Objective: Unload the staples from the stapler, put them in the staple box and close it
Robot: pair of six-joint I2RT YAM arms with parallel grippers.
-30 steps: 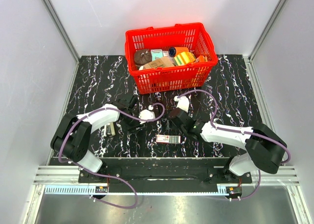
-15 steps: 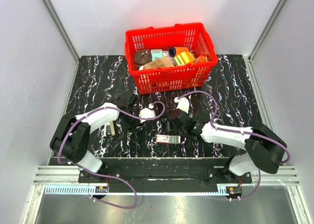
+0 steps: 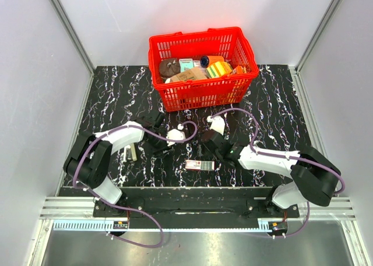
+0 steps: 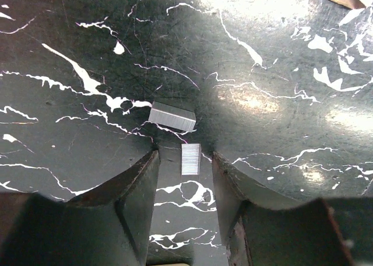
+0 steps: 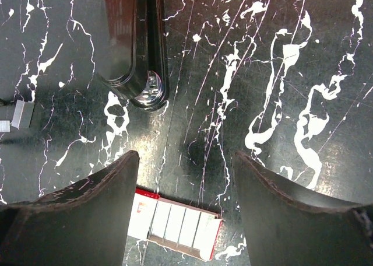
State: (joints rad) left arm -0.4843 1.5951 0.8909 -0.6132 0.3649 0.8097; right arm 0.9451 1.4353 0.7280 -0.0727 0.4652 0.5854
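Note:
The black stapler (image 5: 135,50) lies on the marbled table, ahead and to the left of my right gripper (image 5: 185,158). That gripper is open and touches nothing. Two short silver staple strips lie loose on the table in the left wrist view. One strip (image 4: 172,116) sits just beyond my left gripper (image 4: 185,155). The other strip (image 4: 190,158) lies between its fingertips with a gap on each side. The left gripper is open and low over the table. The strips (image 5: 22,114) also show at the left edge of the right wrist view.
A red basket (image 3: 192,37) holding several packaged goods stands at the back centre. A small red-and-white box (image 3: 200,164) lies under my right gripper, between its fingers (image 5: 175,225). A cream oblong object (image 3: 132,154) rests beside the left arm. Walls close off both sides.
The left arm has shifted slightly. The right arm, the box and the basket have not moved.

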